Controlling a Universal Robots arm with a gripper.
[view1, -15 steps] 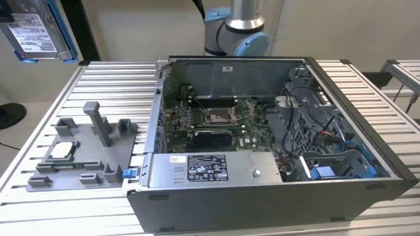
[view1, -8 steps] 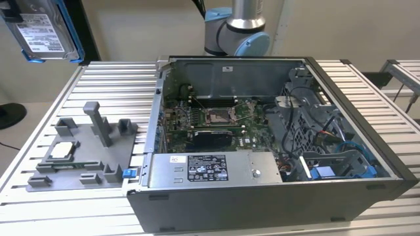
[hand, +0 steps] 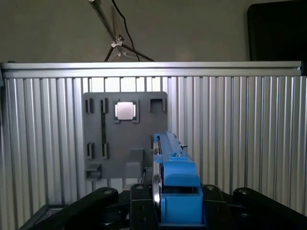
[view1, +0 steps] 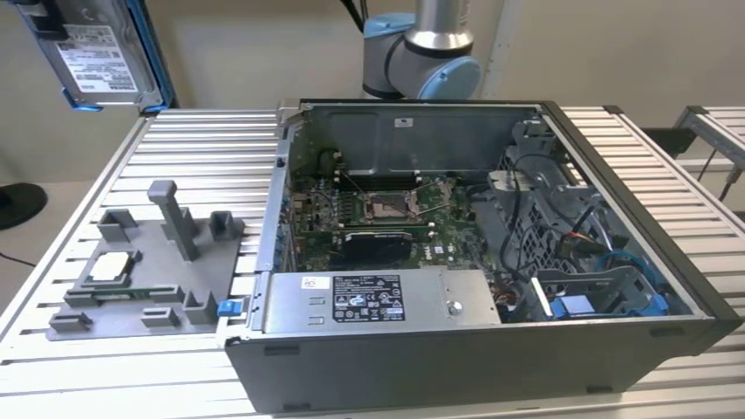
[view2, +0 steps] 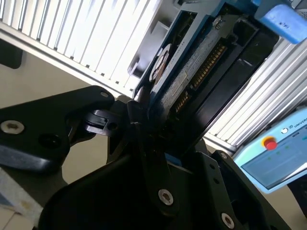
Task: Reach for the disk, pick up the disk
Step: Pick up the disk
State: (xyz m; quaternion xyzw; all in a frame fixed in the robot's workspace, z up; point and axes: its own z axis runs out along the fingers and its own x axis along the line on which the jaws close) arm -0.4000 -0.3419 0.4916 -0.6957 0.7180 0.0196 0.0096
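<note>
Nearest the lens in the second wrist view are the black links of the gripper [view2: 144, 122]. Its fingers are clenched on one end of the disk [view2: 189, 72], which runs away edge-on with its circuit side and connector row exposed and its blue frame at the far end. Beyond it is a pendant [view2: 273, 158] with a red stop button.

In the first wrist view the disk's blue frame [hand: 175, 191] stands on edge between the black fingers. It hangs well above the slatted table [hand: 249, 134], over the grey fixture plate [hand: 144, 129] that carries the square pale-topped chip [hand: 125, 110].

In the exterior view the disk [view1: 105, 57] is at the view's upper left with its white label facing out. It is clear of the table and well apart from the open computer case [view1: 489, 353] and the robot arm [view1: 425, 52].

The pick looks accomplished. To do it well, I would judge that the grip should bear on the blue frame and metal edges, not on the bare board. It should be firm enough that the long body does not swing about the clamped end, with the disk kept clear of the fixture's upright posts.
</note>
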